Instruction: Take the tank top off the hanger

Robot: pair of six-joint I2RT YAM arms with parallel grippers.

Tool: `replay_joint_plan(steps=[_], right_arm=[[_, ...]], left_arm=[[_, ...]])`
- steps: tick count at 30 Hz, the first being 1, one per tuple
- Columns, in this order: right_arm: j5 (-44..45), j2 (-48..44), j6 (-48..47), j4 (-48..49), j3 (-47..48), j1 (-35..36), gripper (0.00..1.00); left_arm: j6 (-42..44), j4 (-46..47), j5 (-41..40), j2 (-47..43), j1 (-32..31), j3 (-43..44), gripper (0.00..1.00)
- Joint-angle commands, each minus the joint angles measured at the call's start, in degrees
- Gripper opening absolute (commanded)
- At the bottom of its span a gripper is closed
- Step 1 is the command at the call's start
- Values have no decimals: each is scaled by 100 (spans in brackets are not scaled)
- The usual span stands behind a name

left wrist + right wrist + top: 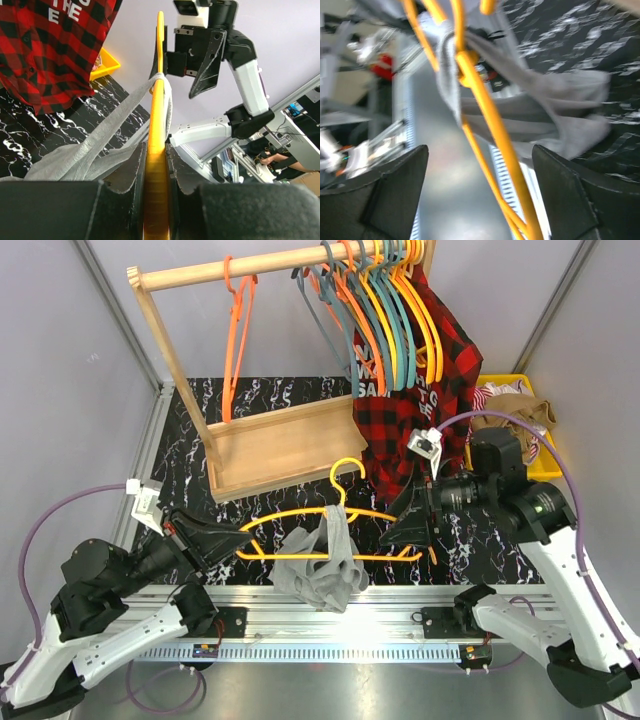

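Observation:
A yellow hanger (pixel 340 530) hangs level above the black marbled table. A grey tank top (pixel 320 565) droops from its middle, one strap looped over the bar. My left gripper (pixel 240 538) is shut on the hanger's left end; in the left wrist view the yellow bar (pixel 156 165) runs between the closed fingers with the tank top (pixel 95 147) to the left. My right gripper (pixel 408 525) is open at the hanger's right end. In the right wrist view the yellow bars (pixel 490 150) pass between the wide-apart fingers (pixel 400 185) untouched, with the grey tank top (pixel 540 110) beyond.
A wooden rack (pixel 260 445) stands at the back with an orange hanger (pixel 238 330) and several coloured hangers (pixel 380 300). A red-black plaid shirt (pixel 415 390) hangs at its right. A yellow bin (pixel 515 410) of clothes sits at the far right.

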Motion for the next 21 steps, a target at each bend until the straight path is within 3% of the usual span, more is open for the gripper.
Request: replay_joint_plan(steps=[1,6,7,8,9,11,12,15,16,17,21], right_arm=[[-1824,-2,406,311,-242,65,90],[-2089,77,522,207,-401,372,71],[-2063,95,504,154,-401,425,62],[-2019,104,487,84,-393,469,35],[-1871,104,443,-74,-349,522,20],[-1729,60,408,-154,-322,540,0],[-1650,-1,399,-215,-270,540,0],[-986,-54,425,-478,62,540,0],[-668,-46,460,-566,169,540,0],[266,-46,486,-837,292,540,0],[2521,68,574,-1689,942,540,0]], left_arm=[[-148,376,270,-80,10,164,0],[-210,560,429,-88,10,120,0],[-219,560,402,-97,10,129,0],[-219,552,333,-97,10,129,0],[-227,543,306,-132,10,129,0],[-271,456,148,-167,10,129,0],[-306,429,104,-176,10,120,0],[-377,86,-248,-106,10,199,41],[-368,-10,-440,-80,10,295,72],[-351,-289,-590,16,10,374,99],[-149,-1187,-1520,368,10,945,99]])
